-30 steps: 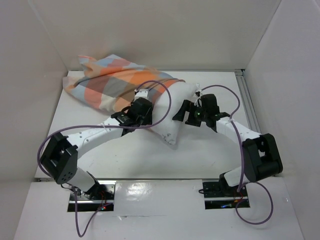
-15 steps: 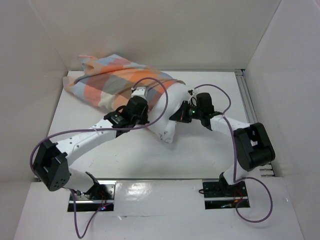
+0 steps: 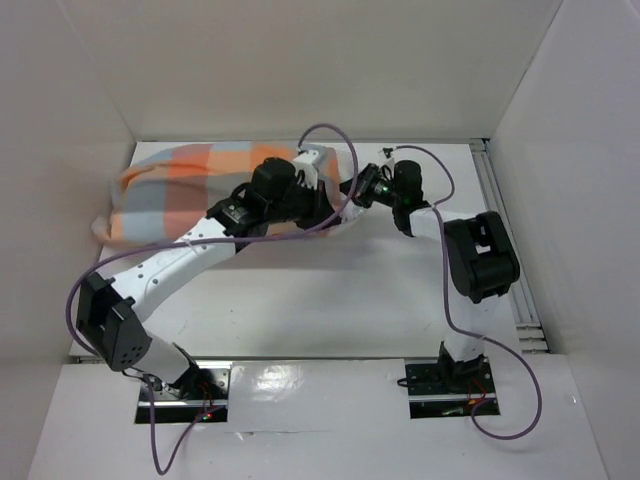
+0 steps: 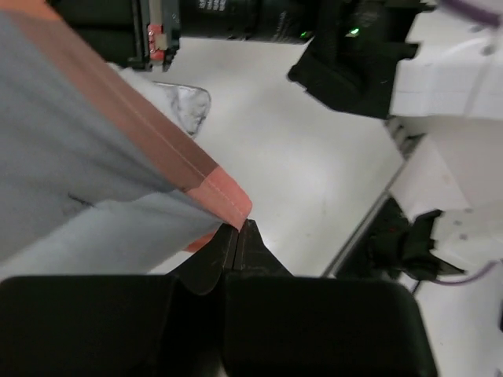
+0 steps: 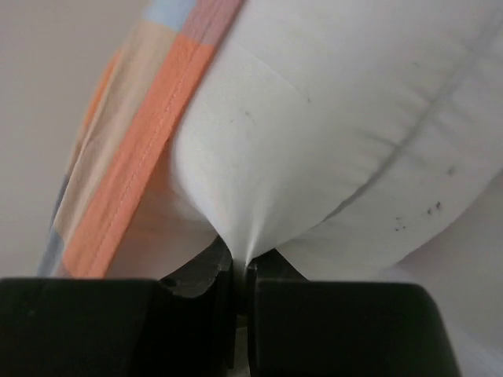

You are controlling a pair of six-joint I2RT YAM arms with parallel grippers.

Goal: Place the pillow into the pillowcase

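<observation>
L gripper point(image 4: 238, 234) is shut tight on the orange corner of the case point(image 4: 78, 149). R gripper point(image 5: 240, 267) is pinched shut on a bit of the white pillow point(image 5: 354, 118), w/ the cloth bunched up btw its tips. Seen from the top, both grippers are close together near the back of the table point(image 3: 300, 300). The case lies to the left, by the back wall, and looks puffy. Its orange edge lies over the pillow's left side. Most of the pillow is hidden; only a small white bit shows.
</observation>
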